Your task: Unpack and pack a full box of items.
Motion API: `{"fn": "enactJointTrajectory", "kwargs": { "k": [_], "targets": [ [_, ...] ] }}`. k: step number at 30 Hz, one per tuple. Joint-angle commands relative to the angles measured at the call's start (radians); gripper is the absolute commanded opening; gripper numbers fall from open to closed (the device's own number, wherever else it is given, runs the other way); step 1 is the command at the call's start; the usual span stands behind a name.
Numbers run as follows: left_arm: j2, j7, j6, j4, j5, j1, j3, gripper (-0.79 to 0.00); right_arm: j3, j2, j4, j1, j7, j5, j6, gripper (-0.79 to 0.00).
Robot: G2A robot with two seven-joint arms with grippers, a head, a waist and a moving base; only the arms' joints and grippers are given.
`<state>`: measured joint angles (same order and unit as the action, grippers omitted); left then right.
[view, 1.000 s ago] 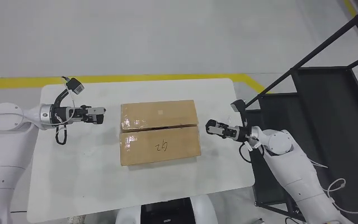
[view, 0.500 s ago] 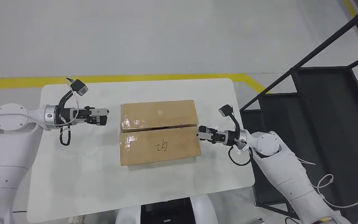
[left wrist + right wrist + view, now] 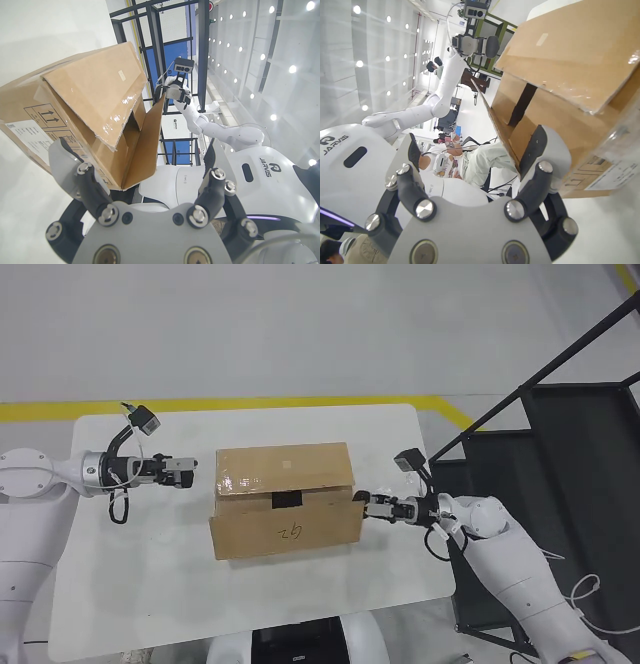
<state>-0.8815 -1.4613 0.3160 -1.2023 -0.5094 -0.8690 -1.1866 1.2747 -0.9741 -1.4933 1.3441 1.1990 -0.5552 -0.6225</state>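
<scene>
On your left, open table (image 3: pixel 150 564) separates your left gripper (image 3: pixel 185 472), fingers spread wide and holding nothing, from the box (image 3: pixel 285 469) at mid-table. Near flap (image 3: pixel 285 529) tilted up; your right gripper (image 3: pixel 365 505), fingers wide apart too, touches its right edge.

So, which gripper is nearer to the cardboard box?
Right. The right gripper is at the right end of the cardboard box, by its raised flap; the left gripper is off the left end, apart from it.
</scene>
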Motion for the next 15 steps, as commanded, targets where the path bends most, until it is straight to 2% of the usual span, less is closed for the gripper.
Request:
{"fn": "enactJointTrajectory", "kwargs": {
  "k": [1,7,10,15],
  "targets": [
    [0.0,0.0,-0.003,-0.002,0.001,0.0,0.001,0.0,0.009,0.005,-0.031,0.007,0.029,-0.045,0.03,0.0],
    [0.0,0.007,-0.001,0.002,0.005,-0.004,0.001,0.0,0.039,0.031,-0.14,0.057,0.119,-0.081,0.12,0.0],
    [0.001,0.006,0.001,0.003,0.004,-0.005,-0.003,0.0,0.045,0.045,-0.18,0.092,0.133,0.012,0.134,0.0],
    [0.0,0.007,0.004,0.005,0.003,-0.008,0.0,0.0,-0.007,0.056,-0.197,0.133,0.122,0.091,0.123,0.0]
  ]
}}
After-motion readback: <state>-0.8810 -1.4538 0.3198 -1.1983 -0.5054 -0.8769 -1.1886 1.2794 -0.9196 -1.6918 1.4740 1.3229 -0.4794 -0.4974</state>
